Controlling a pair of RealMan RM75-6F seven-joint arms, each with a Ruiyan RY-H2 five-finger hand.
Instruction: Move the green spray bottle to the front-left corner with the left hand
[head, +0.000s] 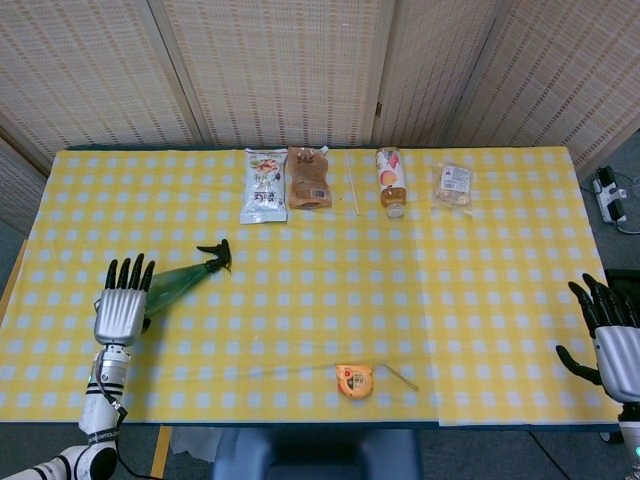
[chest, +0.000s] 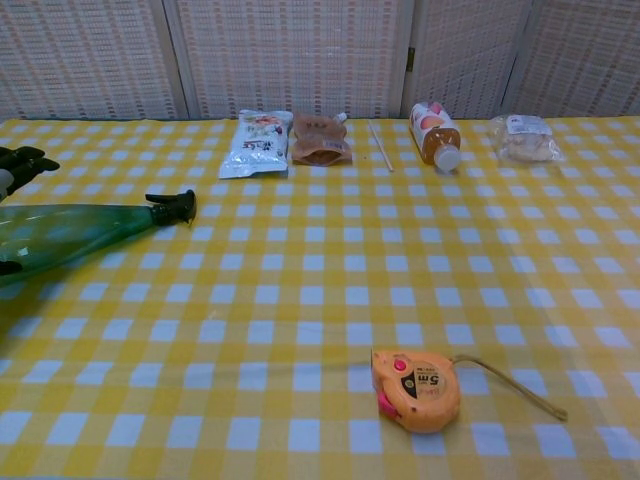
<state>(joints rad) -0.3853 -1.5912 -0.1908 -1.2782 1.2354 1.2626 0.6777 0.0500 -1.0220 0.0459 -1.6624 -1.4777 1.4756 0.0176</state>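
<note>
The green spray bottle lies on its side at the left of the yellow checked table, its black nozzle pointing to the back right. My left hand lies over the bottle's wide end, fingers stretched straight and spread. In the chest view the bottle runs in from the left edge, with the left hand's fingertips above it and apart from it. My right hand hangs by the table's front-right edge with spread fingers and nothing in it.
An orange tape measure lies near the front middle. Along the back edge lie a white snack packet, a brown pouch, a thin stick, a drink bottle and a clear bag.
</note>
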